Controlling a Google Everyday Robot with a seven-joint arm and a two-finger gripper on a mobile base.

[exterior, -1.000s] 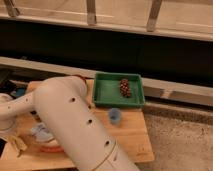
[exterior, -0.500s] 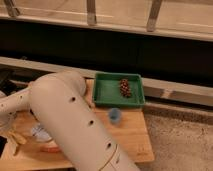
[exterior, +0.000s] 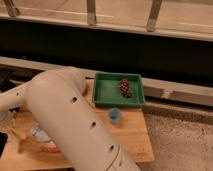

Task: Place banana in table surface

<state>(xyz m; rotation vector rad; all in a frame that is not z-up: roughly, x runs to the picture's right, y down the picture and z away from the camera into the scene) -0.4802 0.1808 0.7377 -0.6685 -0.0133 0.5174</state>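
**A:** Start at the left. Where's the gripper?

**B:** The gripper (exterior: 6, 133) is at the far left edge, low over the table (exterior: 132, 135), at the end of the arm (exterior: 70, 117). Most of it is hidden by the arm or cut off by the edge. It's shut, but I can't tell whether it has hold of anything.

**A:** And the banana?

**B:** The banana (exterior: 20, 142) is a pale yellow curve just beside the gripper, at the table's near left corner. It's low against the wood, but I can't tell whether it is resting there or being held just above.

**A:** How would it handle?

**B:** My guess is light and soft, with a skin that bruises under a hard pinch. It looks curved, so it may rock when set down. I'd take it across the middle, where it's thickest, and let go low.

**A:** What's further right?

**B:** A red-orange item (exterior: 48, 148) lies near the banana, partly behind the arm. A small blue cup (exterior: 115, 116) stands mid-table. Just behind it is a green tray (exterior: 107, 90) with a dark cluster (exterior: 125, 87) in it.

**A:** Any labels or writing?

**B:** None that I can read.
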